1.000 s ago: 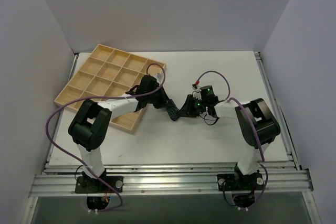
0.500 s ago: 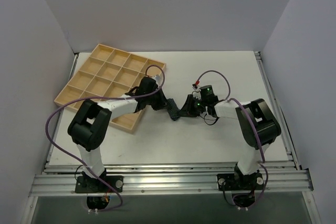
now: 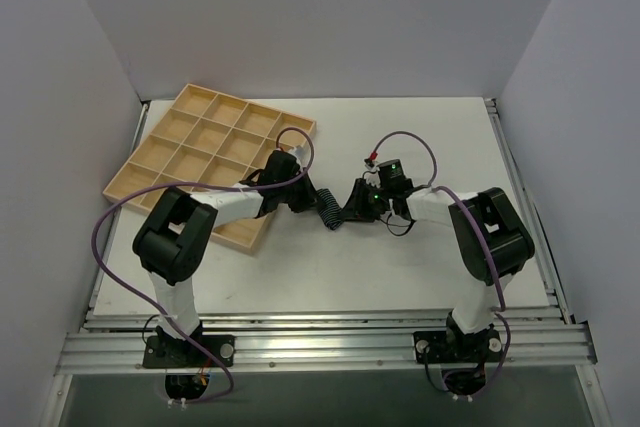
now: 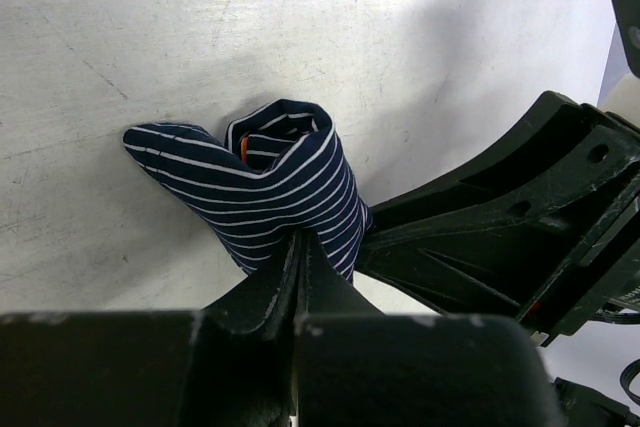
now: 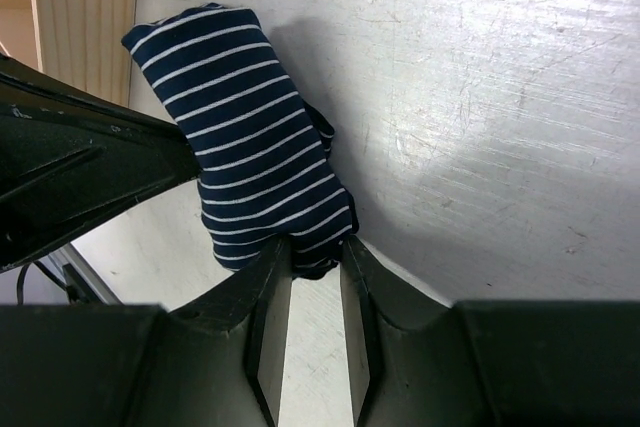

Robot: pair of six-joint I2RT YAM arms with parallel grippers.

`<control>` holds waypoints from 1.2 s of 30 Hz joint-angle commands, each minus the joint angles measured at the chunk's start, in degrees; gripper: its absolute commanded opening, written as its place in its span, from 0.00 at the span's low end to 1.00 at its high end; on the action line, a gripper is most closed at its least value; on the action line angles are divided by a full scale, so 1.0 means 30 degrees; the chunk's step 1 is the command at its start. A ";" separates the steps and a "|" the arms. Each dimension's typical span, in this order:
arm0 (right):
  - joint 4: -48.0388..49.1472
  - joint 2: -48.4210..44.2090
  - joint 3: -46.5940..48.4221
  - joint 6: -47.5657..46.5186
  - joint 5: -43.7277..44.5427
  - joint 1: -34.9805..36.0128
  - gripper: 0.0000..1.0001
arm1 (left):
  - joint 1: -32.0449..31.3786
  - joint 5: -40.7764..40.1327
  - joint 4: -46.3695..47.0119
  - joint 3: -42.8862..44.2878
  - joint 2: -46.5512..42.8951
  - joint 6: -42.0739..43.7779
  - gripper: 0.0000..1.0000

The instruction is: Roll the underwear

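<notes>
Left hand [image 4: 300, 259] is clenched on the underwear [image 4: 268, 187], its fingers pressed almost together with a fold of striped cloth pinched between them. Right hand [image 5: 315, 265] grasps the same bundle from the other side, its fingers a narrow gap apart with the near end of the cloth caught in that gap.

From above, the two hands meet at mid-surface: the left hand [image 3: 311, 199] comes in from the left, the right hand [image 3: 353, 204] from the right, and the underwear [image 3: 328, 213] sits between them as a small dark lump on the surface [image 3: 400, 267], just right of the tray [image 3: 165, 152] and outside it.

The garment is already gathered into a short, fat roll. In the left wrist view it curls over on itself, with a speck of orange waistband [image 4: 243, 150] showing inside the curl. One end looks looser and pokes out to the left. So I judge the rolling to be in its late stage, more tightening and shaping than first turns.

The next move likely calls for the two hands to work together, one holding the bundle firm while the other turns or tucks the loose end. If either lets go too early, the soft cloth will probably spring open.
</notes>
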 commanded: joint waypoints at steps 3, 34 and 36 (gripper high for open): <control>-0.3180 0.0052 0.0185 -0.1174 0.1909 0.0176 0.17 | -0.0164 -0.0720 -0.1997 -0.0611 -0.0228 0.0607 0.03; -0.4558 -0.0211 0.1709 -0.1586 0.2583 0.1406 0.17 | -0.0397 -0.1336 -0.6950 0.3519 -0.1052 -0.1587 0.59; -0.4499 -0.0211 0.1738 -0.1585 0.2554 0.1436 0.17 | -0.0544 -0.1482 -0.7159 0.3520 -0.0788 -0.1852 0.62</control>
